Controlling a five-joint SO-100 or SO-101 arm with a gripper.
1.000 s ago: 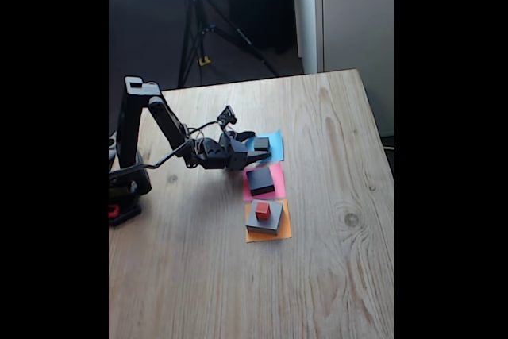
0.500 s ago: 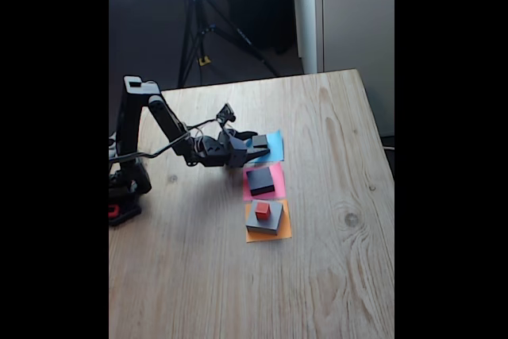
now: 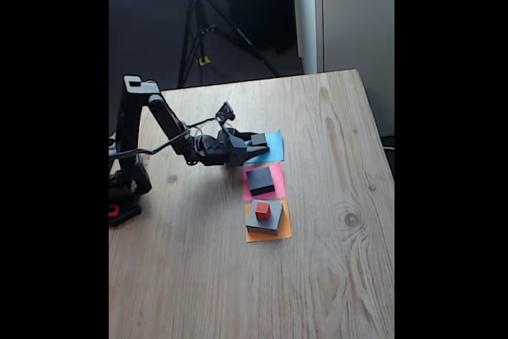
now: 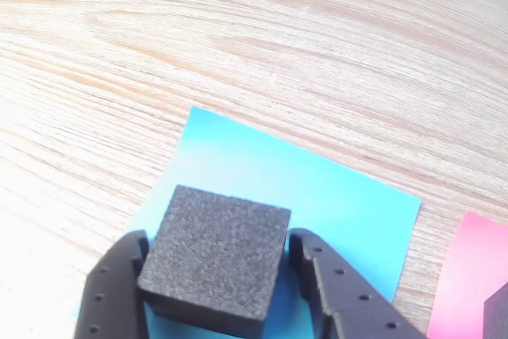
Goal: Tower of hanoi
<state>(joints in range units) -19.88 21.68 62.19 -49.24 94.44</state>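
In the wrist view we see the small block [image 4: 216, 258] sitting between the two fingers [image 4: 329, 295] of the claw [image 4: 214, 291], one finger against each side, so the claw is closed on it. The block is over the blue paper [image 4: 302, 196], though we cannot tell whether it rests on the sheet or hangs just above it.

In the fixed view we count four blocks and three paper squares. The small block [image 3: 259, 140] is at the claw [image 3: 255, 147], over the blue paper [image 3: 274, 145]. One black block [image 3: 260, 181] lies on the pink paper [image 3: 276, 174]. One wide grey block [image 3: 267, 218] lies on the orange paper [image 3: 268, 233], with one red cube [image 3: 262, 210] on top of it.

The three papers run in a row on the wooden table [image 3: 333, 260], blue farthest, orange nearest. The arm [image 3: 163, 121] reaches in from the left. A tripod [image 3: 198, 29] stands behind the table.
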